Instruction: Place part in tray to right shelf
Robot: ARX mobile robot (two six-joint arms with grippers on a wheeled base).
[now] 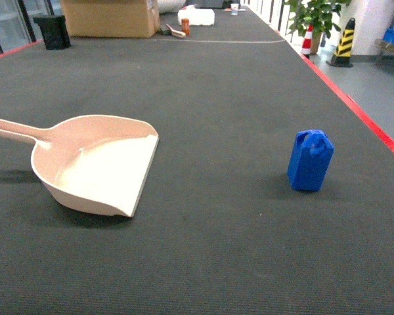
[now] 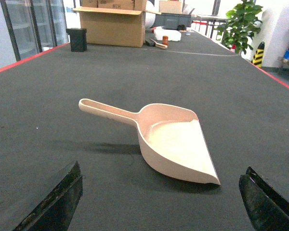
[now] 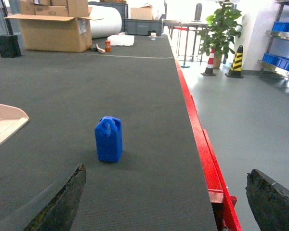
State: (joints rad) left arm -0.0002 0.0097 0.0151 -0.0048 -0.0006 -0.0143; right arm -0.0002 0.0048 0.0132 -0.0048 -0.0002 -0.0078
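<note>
Only wrist views show both grippers (image 2: 159, 202) (image 3: 166, 202) gaping, empty; part (image 1: 310, 161) upright, tray (image 1: 98, 164) apart.

Glossy plastic tray (image 1: 98, 164), seemingly ribbed matt mat (image 1: 217, 262)

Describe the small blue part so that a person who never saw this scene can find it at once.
Start at the wide dark mat and find its red right edge. The part stands upright on the mat near that edge, well right of the pale pink tray. It is the only bright blue block on the mat, with a small handle loop on top.
</note>
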